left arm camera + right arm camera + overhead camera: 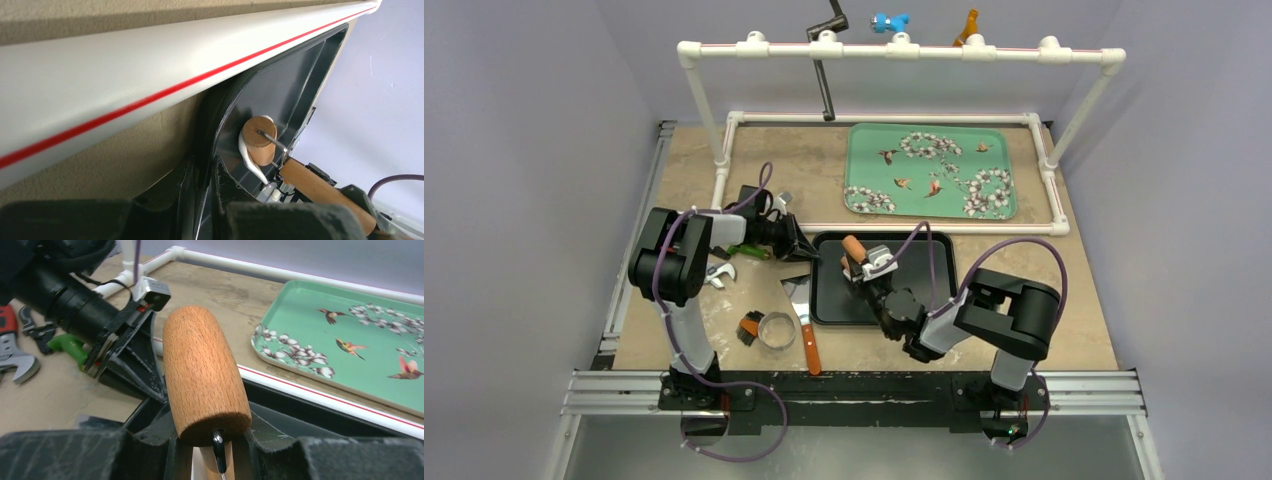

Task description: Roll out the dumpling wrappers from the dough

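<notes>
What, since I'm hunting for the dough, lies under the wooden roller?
A strip of white dough curls under the roller on the black tray. Anything pressed flat beneath it is covered.

The roller (205, 375) is showing bare, pale wood with fine open grain, matt all over, and its thin axle (218, 442) is gleaming like dark polished metal. The black tray (280, 85) is looking like smooth plastic with a soft sheen. The white pipe (125, 85) is shining as glossy plastic. The green tray (350, 350) is carrying a satin printed finish. The ring cutter (776, 330) is glinting as bright metal, and the tabletop (1064, 290) is looking matt and stone-mottled.
</notes>
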Controlling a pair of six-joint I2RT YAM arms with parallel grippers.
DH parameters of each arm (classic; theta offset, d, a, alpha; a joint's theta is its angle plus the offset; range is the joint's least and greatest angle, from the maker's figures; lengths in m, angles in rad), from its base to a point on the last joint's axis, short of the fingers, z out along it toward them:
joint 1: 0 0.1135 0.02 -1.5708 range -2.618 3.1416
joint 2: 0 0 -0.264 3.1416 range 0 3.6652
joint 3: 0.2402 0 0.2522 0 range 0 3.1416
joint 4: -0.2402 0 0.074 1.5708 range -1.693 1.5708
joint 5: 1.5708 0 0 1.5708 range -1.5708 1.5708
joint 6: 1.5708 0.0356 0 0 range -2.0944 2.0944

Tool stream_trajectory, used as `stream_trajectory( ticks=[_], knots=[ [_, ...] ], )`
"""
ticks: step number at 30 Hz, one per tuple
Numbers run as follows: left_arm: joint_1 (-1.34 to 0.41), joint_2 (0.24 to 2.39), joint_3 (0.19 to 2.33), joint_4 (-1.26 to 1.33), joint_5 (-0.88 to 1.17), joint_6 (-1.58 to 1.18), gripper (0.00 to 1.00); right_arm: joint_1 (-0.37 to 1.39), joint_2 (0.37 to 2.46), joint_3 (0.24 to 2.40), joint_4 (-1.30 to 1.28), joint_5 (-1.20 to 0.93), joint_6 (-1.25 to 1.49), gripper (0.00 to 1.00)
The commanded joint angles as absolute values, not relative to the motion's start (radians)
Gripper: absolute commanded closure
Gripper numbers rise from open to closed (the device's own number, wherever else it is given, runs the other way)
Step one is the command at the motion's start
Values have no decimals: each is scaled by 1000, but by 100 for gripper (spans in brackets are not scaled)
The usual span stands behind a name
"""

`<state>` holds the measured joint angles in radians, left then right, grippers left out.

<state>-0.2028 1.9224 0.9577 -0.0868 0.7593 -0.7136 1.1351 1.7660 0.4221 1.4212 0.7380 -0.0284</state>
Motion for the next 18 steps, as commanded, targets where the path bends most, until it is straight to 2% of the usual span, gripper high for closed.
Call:
stream_trajectory(
  ticks=[1,8,18],
  knots=[
    [-186,1990,954,-109,598,-730,100,1198,1789,358,1213,543,-36,100],
    [-186,1993,954,-107,598,-730,100,1243,1672,355,1159,356,-103,100],
    [-187,1996,958,-111,601,-726,100,1219,1583,343,1133,307,-133,100]
  ],
)
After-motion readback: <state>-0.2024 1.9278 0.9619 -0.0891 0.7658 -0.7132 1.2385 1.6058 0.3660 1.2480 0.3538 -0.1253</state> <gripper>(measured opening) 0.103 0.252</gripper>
